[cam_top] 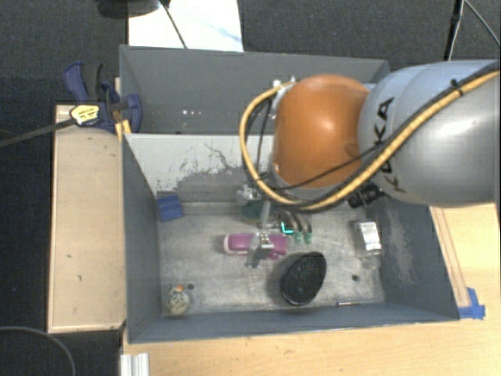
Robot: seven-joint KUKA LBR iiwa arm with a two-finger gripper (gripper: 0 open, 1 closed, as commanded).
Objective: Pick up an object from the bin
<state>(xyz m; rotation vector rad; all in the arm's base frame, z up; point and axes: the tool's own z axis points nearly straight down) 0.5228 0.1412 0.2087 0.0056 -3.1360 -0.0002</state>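
My gripper (261, 247) is low in the middle of the bin, under the orange wrist cover. It sits right at the right end of a pink and purple oblong thing (237, 244) that lies flat on the bin floor. Whether that thing is in its grip cannot be made out. A black oval brush-like thing (303, 277) lies just to the gripper's lower right. A small dark green thing (252, 207) lies just behind the gripper, near the back wall.
A blue block (169, 207) rests at the back left of the floor. At the front left corner sits a small mottled ball (178, 299), and a silver-white packet (367, 237) lies at the right. The arm covers the bin's back right.
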